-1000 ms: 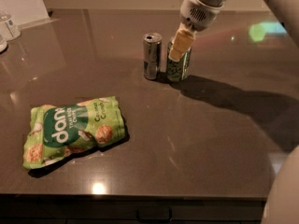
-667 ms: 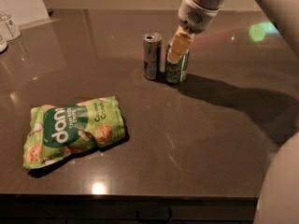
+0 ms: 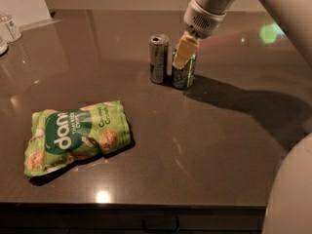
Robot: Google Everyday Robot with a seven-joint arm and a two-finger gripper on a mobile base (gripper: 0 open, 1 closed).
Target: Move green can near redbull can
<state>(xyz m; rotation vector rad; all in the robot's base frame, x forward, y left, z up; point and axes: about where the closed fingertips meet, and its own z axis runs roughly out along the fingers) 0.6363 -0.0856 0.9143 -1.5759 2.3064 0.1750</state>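
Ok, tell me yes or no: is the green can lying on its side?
No, the green can stands upright beside the redbull can, with the gripper at its top.

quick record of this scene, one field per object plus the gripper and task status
green can: upright, just right of the redbull can, narrow gap between them
redbull can: upright, far half of the table
gripper: at the green can's top, arm reaching in from the upper right
snack bag: lying flat, front left, well apart from both cans
table: dark, glossy
task status: green can stands next to the redbull can
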